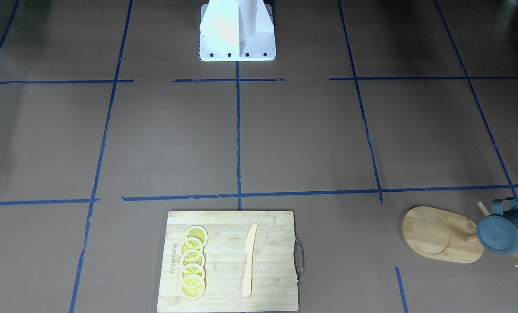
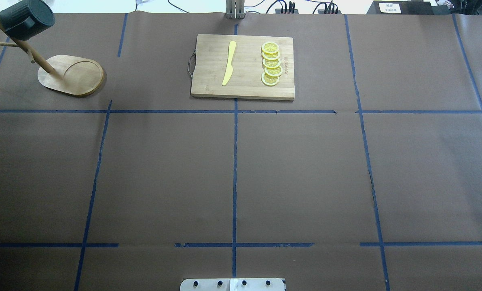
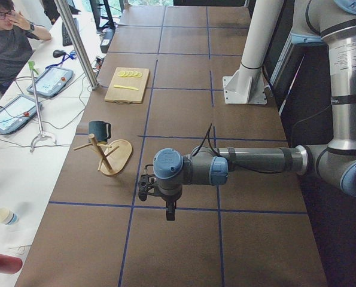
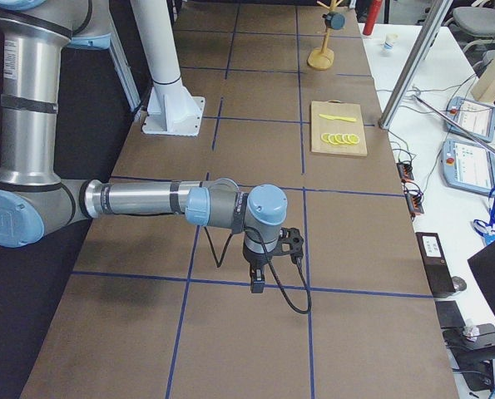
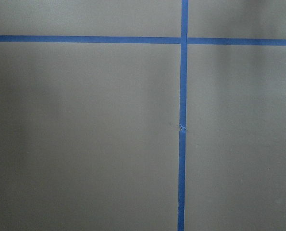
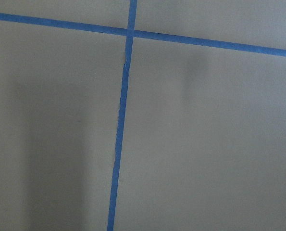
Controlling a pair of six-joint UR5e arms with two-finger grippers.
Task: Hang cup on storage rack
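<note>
Broadly, brown paper-covered table (image 2: 305,173), gridded with blue tape lines, white robot base plate (image 1: 237,41) at its robot-side edge. Next in size, two grey arms with blue joint caps: left arm (image 3: 255,160) and right arm (image 4: 139,199), each stretched out level above the robot-side half of the table, well apart from everything laid out along the far edge. Under both wrist cameras, only brown paper and crossing tape. Rectangular wooden cutting board (image 2: 208,87) with a metal handle, flat at the middle of the far edge. Storage rack (image 2: 79,76) at the far corner on the robot's left, oval base flat on the paper, round post rising from one end, thin pegs branching off near its top. Left gripper (image 3: 172,202) and right gripper (image 4: 254,269), small and dark at the wrists, seen in the side views alone (spread or pressed together: cannot tell), both held above the paper. Cup (image 1: 506,232) up on the rack, hung from a peg near the top of the post, tilted with its dark flat bottom turned upward, handle at the peg, clear of base and table. Pale wooden knife (image 1: 249,261) lying crosswise on the board. Beside it, not touching, a row of five overlapping yellow lemon slices (image 1: 193,261)
</note>
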